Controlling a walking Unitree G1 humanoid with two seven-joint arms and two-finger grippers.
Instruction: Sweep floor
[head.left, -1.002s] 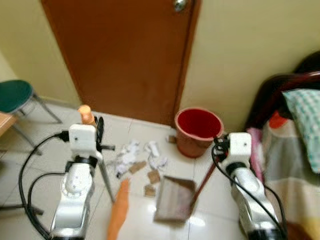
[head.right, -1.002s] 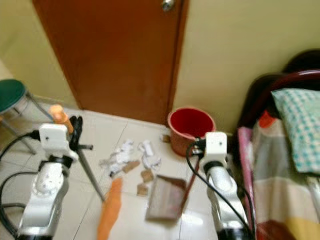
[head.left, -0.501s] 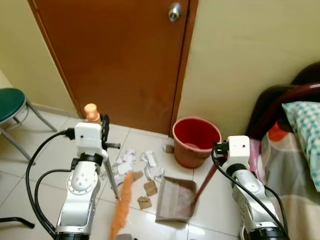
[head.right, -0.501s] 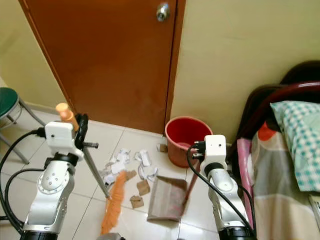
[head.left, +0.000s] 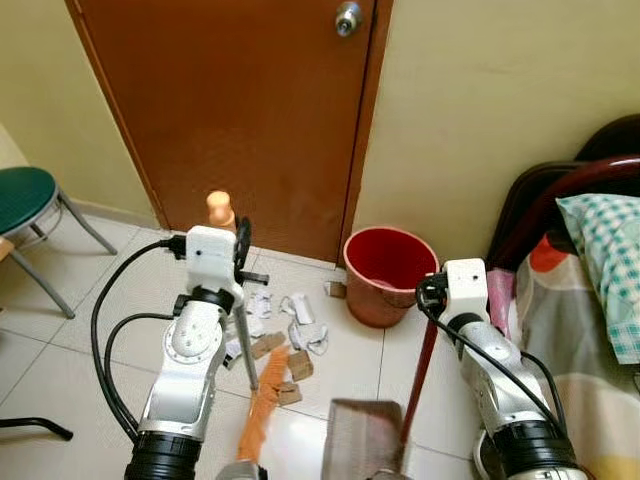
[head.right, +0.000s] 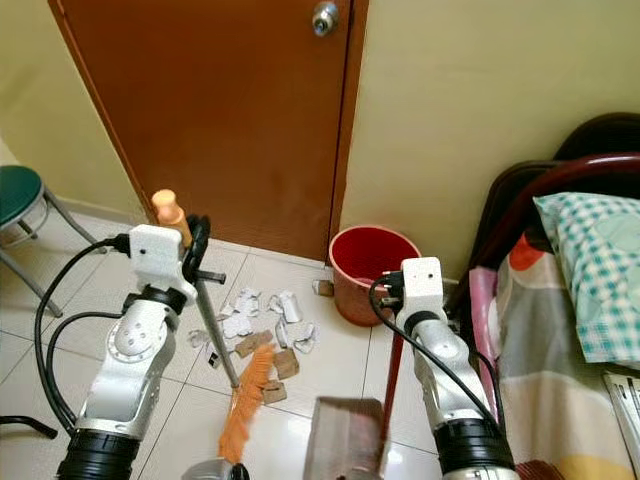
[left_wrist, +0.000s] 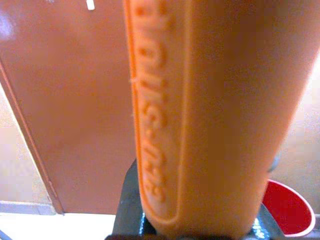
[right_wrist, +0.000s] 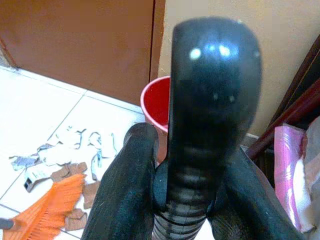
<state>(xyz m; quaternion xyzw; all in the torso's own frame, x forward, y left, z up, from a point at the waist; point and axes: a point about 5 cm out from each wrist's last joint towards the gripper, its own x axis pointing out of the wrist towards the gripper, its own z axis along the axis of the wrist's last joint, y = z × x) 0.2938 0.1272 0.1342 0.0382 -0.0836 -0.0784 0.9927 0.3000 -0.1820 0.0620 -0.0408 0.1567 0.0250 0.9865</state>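
So the broom (head.right: 247, 400) is sitting with its orange bristles down on the white tile floor (head.left: 60, 340), right at the near edge of the mess. Its thin metal shaft is leaning up toward the robot's left side, and the peach-orange handle tip is poking out above the wrist. The left gripper (head.left: 240, 248) is clamped around that handle up near the top, black fingers pressed onto it; in the left wrist view the orange grip (left_wrist: 200, 115) is right up against the lens with the raised lettering showing.

The litter (head.right: 258, 325) is a scatter of white paper scraps and little brown cardboard bits, lying between the bristles and the door, with a couple of brown pieces touching the bristle tips.

The dustpan (head.right: 345, 435) is resting on the floor just beside the broom head, on the robot's right, its dark red stick running up to the right gripper (right_wrist: 187, 165). That one is pinching the stick's rounded black end (right_wrist: 212, 90) between both fingers, tight on each side.

Just past the trash there's a red bucket (head.left: 388, 272) standing upright near the corner where the brown wooden door (head.left: 230, 110) meets the yellow wall (head.left: 500, 90). Off to the robot's left a green-seated stool (head.left: 25, 195) is standing well apart from everything. On the right there's a bed (head.right: 560, 330) with a dark frame, striped blanket and a checkered pillow (head.right: 590, 270).
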